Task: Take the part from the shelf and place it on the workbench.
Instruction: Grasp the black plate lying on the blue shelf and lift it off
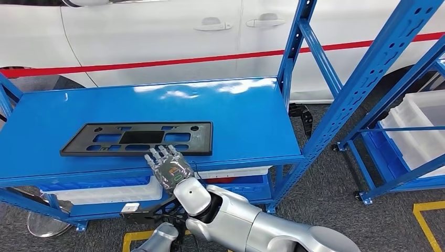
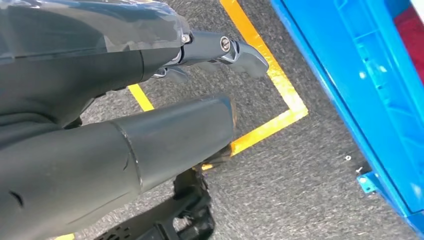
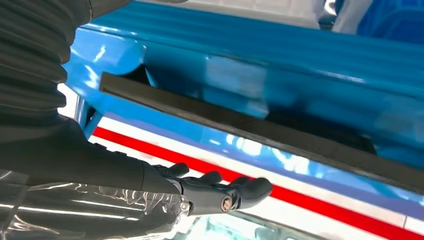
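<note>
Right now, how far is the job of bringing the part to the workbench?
Nothing looks finished: the black part lies flat on the blue shelf. In hand: the right hand is at the part's near edge, fingers extended; whether it touches is unclear. The left hand hangs over the floor, holding nothing. Left: grasp, lift, carry it to the workbench.

The blue shelf (image 1: 157,105) is seen from high up, forward and down, in the head view. Its edge is viewed close and low from the right wrist; floor beside it from the left.
</note>
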Robot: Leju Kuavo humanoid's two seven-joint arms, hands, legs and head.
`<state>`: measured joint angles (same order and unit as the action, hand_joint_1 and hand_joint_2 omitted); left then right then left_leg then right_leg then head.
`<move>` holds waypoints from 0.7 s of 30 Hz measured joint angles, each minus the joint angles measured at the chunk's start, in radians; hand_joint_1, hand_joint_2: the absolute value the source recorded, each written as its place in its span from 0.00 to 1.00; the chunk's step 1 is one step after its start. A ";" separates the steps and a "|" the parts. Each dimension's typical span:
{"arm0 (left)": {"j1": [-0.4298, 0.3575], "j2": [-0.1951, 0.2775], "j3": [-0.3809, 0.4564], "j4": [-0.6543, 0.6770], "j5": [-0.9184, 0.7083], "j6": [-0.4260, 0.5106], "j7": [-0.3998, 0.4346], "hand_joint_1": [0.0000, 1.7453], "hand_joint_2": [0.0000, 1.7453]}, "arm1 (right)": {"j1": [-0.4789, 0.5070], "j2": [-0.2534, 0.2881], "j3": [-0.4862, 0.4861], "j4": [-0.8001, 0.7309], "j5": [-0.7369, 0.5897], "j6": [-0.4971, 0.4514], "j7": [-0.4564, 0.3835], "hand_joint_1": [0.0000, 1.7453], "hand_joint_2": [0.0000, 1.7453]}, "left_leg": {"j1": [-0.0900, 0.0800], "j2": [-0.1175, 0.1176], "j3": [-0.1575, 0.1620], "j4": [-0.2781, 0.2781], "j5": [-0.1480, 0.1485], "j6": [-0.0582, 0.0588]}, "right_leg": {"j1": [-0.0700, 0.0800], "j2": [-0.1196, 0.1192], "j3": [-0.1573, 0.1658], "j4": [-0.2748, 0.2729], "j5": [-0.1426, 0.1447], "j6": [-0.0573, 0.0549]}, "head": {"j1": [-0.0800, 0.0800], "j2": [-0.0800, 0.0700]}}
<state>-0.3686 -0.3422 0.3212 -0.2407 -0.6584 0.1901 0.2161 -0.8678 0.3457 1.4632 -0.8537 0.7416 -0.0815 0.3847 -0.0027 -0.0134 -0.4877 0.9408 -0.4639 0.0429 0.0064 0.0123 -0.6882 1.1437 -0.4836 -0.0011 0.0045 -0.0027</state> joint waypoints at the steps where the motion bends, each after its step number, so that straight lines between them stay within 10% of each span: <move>1: -0.001 0.000 0.001 0.000 0.001 0.000 0.002 0.00 0.00 | 0.004 0.000 0.000 0.001 0.000 0.001 0.000 0.00 1.00 | 0.001 0.000 0.000 0.001 -0.002 -0.001 | -0.006 0.000 -0.040 0.067 -0.020 0.005 | 0.000 0.000; 3: -0.001 0.000 0.005 0.000 0.004 -0.001 0.006 0.00 0.00 | 0.011 -0.001 0.000 0.002 0.000 0.003 -0.001 0.00 1.00 | 0.006 0.000 0.003 0.008 -0.012 -0.007 | -0.018 -0.002 -0.088 0.126 -0.011 0.015 | 0.000 0.000; 7: -0.003 0.002 0.012 0.001 0.008 -0.001 0.007 0.00 0.00 | 0.012 0.000 0.000 0.000 -0.004 -0.010 -0.005 0.00 1.00 | 0.016 -0.004 0.008 0.045 -0.055 -0.038 | -0.030 -0.009 -0.017 -0.064 0.106 0.026 | 0.004 0.000; 12: -0.004 0.002 0.017 0.002 0.007 0.010 0.005 0.00 0.00 | 0.011 0.001 -0.001 -0.011 -0.006 -0.030 -0.011 0.00 1.00 | 0.019 0.002 -0.002 0.068 -0.081 -0.070 | -0.024 -0.004 -0.004 -0.089 0.080 -0.005 | 0.000 0.000; 17: -0.003 0.008 0.019 0.004 -0.002 0.006 0.030 0.00 0.00 | 0.013 0.001 -0.001 -0.026 -0.038 -0.079 -0.044 0.00 1.00 | 0.022 0.007 -0.156 0.339 -0.175 -0.085 | -0.025 -0.007 0.020 -0.098 0.066 -0.024 | -0.007 0.000; 19: -0.002 0.010 0.020 0.006 -0.008 0.001 0.048 0.00 0.00 | 0.015 0.001 -0.001 -0.033 -0.048 -0.091 -0.054 0.00 1.00 | 0.022 0.007 -0.181 0.334 -0.126 -0.084 | -0.024 -0.004 0.028 -0.097 0.061 -0.024 | -0.007 0.000; 21: -0.003 0.011 0.020 0.007 -0.018 -0.003 0.066 0.00 0.00 | 0.016 0.002 -0.001 -0.040 -0.057 -0.104 -0.065 0.00 1.00 | 0.022 0.008 -0.145 0.211 -0.033 -0.077 | -0.024 -0.002 0.039 -0.096 0.054 -0.021 | -0.007 0.000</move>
<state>-0.3715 -0.3315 0.3410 -0.2338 -0.6764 0.1869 0.2816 -0.8521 0.3472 1.4620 -0.8940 0.6844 -0.1853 0.3193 0.0189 -0.0057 -0.6324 1.1517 -0.4968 -0.0345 -0.0179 0.0099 -0.6495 1.0478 -0.4292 -0.0221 -0.0027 -0.0027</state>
